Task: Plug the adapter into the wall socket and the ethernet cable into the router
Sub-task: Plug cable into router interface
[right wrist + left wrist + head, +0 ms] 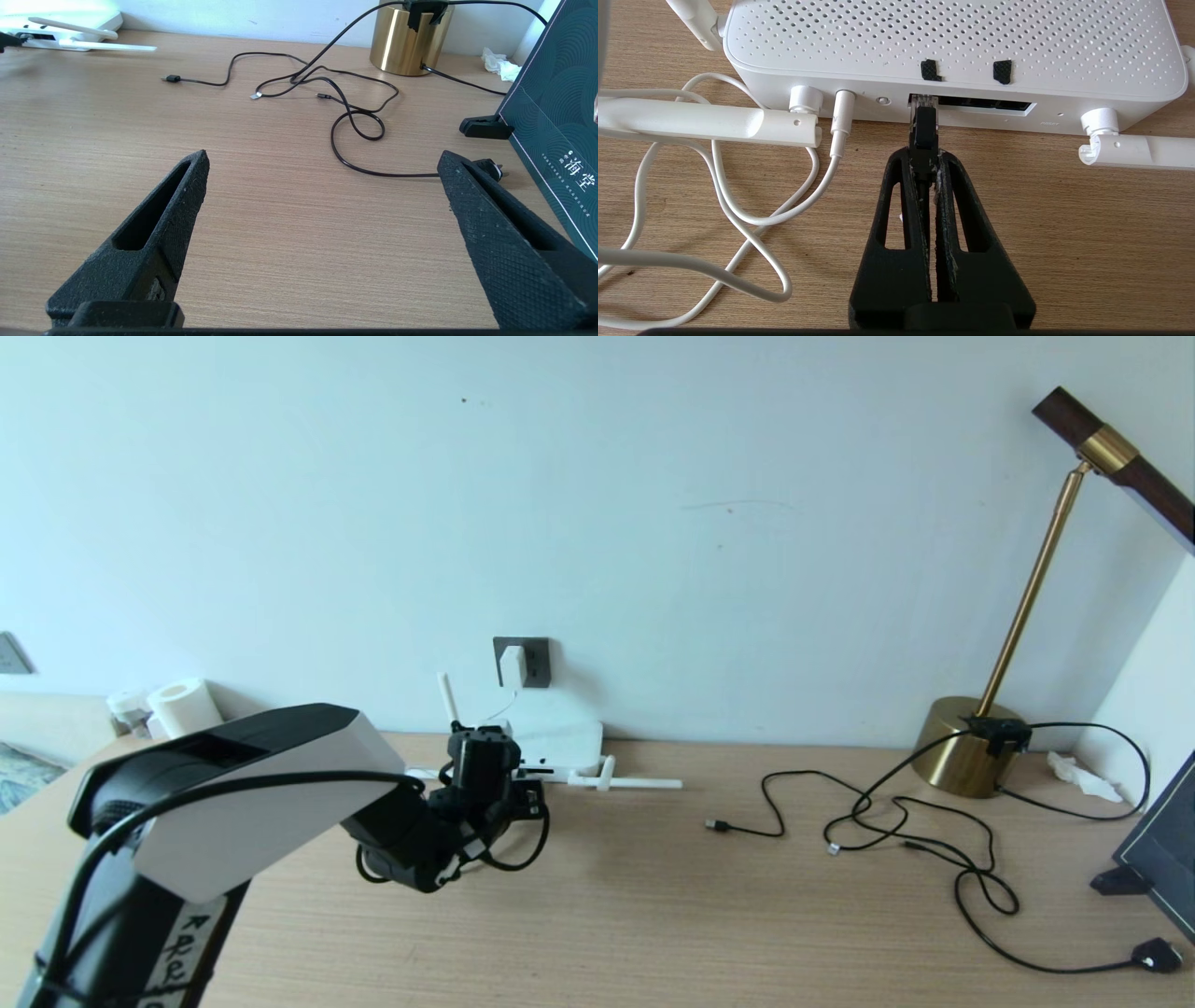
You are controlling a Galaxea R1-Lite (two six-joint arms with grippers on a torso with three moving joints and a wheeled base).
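Pinched low-centre in the left hand (924, 158), the ethernet cable (923, 126) meets the router (952, 42) port; small, stiff plug, best gripped behind its clip. Right hand (322, 163) spread.

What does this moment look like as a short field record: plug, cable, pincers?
adapter: seated in the wall socket
ethernet cable: clear plug tip at the router port slot, full seating unclear
left pincer: shut on the ethernet cable, at the router's front
right pincer: open, empty, above the desk
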